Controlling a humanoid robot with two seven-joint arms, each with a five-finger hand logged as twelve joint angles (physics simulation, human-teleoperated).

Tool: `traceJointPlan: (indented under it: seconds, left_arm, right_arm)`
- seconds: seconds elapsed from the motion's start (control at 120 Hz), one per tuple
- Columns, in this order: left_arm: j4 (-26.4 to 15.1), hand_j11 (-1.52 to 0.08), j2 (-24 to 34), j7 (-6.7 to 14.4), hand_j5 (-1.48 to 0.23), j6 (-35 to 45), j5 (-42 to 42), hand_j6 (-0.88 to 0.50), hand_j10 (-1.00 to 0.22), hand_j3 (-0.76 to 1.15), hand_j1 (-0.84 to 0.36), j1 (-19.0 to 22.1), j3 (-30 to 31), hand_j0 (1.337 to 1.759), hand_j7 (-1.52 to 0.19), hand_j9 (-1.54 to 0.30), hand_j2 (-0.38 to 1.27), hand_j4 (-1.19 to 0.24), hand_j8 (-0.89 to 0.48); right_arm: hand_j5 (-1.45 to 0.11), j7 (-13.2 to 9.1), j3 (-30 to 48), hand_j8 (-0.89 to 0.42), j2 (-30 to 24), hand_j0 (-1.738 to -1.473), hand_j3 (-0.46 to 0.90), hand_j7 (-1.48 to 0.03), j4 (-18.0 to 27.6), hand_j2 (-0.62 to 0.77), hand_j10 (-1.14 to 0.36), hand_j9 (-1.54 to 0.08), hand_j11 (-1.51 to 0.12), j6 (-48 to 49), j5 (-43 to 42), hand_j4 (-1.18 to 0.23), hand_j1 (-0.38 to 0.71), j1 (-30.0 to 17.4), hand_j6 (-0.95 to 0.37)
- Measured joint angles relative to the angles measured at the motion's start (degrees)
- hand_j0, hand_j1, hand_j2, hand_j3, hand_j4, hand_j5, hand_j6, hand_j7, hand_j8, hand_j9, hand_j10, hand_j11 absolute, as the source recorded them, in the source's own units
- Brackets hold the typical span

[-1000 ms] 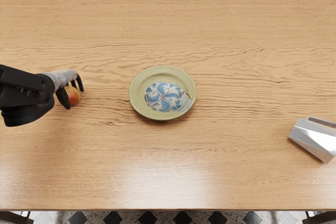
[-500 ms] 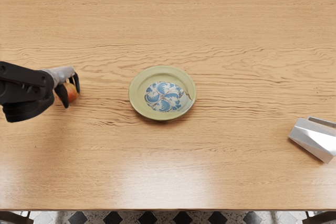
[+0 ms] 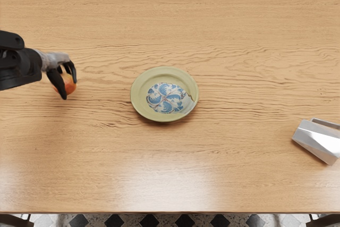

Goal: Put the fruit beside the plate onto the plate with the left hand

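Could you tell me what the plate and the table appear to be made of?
The plate looks like glazed ceramic: pale green rim, blue-and-white painted centre. The table appears to be light wood with a satin finish, showing wavy grain and soft glare.

The wooden table spreads wide, its grain running lengthwise. A green-rimmed plate with a blue-and-white middle sits flat at its centre. Out at four o'clock, by the edge, rests a pale angular shape I can't identify.
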Motion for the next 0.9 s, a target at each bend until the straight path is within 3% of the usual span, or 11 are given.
traceJointPlan:
  seconds: [0.3, 0.55, 0.9]
  left_arm:
    - [-2.9, -1.14, 1.1, -0.1, -1.21, -3.5, -0.9, -0.21, -0.60, 0.00, -0.41, -1.9, -4.8, 1.652, -1.12, -1.14, 0.55, -0.77, -0.24]
    - [-4.2, -1.14, 2.0, 0.0, -1.20, -5.2, -0.9, -0.27, -0.71, 0.00, -0.33, -2.8, -9.7, 1.650, -1.17, -1.14, 0.40, -0.77, -0.30]
    - [-6.4, -1.14, -1.1, 0.0, -1.21, -6.4, -1.8, -0.25, -0.71, 0.00, -0.32, -3.5, -15.9, 1.650, -1.21, -1.14, 0.40, -0.75, -0.29]
  right_arm:
    - [-0.03, 0.0, 0.0, -0.03, 0.0, -1.658, 0.00, -0.03, 0.0, -0.01, -0.03, -0.03, -0.03, 0.0, 0.0, -0.03, -0.32, 0.0, -0.03]
    - [-0.03, 0.0, 0.0, -0.03, 0.0, -1.658, 0.00, -0.03, 0.0, -0.01, -0.03, -0.03, -0.03, 0.0, 0.0, -0.03, -0.32, 0.0, -0.03]
    - [-0.03, 0.0, 0.0, -0.03, 0.0, -1.658, 0.00, -0.03, 0.0, -0.01, -0.03, -0.03, -0.03, 0.0, 0.0, -0.03, -0.32, 0.0, -0.03]
